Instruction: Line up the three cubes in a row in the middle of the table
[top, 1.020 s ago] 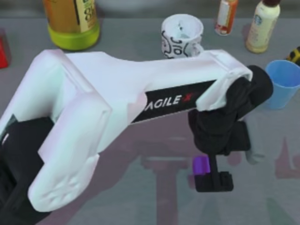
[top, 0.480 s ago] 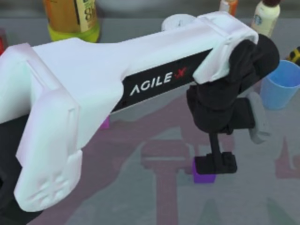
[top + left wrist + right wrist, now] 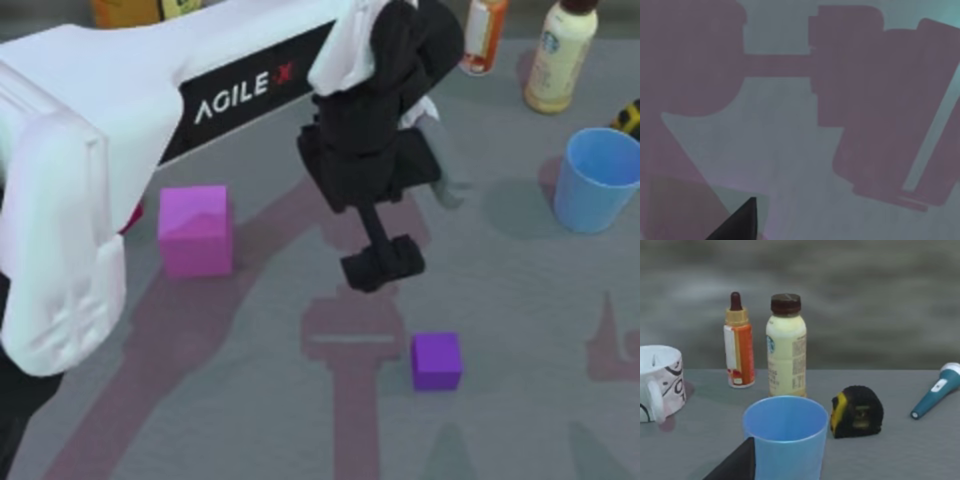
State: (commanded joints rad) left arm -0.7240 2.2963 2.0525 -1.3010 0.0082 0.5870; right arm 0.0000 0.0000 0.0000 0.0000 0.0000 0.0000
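A: Where is the small purple cube (image 3: 436,360)?
B: On the table (image 3: 520,330), alone, well to the right of the pink cube (image 3: 195,229) and a little nearer the front edge.

A: And the left gripper (image 3: 383,262)?
B: Up off the table between the two cubes, closer to the purple one but clear of it. The jaws hold nothing; whether they stand apart or closed, I cannot tell.

A: The third cube?
B: I can't make it out; only a red sliver shows at the arm's edge just left of the pink cube.

A: The right gripper?
B: Only its wrist view helps: a dark fingertip (image 3: 737,465) beside the blue cup (image 3: 785,432), which stands far right of the pink cube. Jaws: cannot tell.
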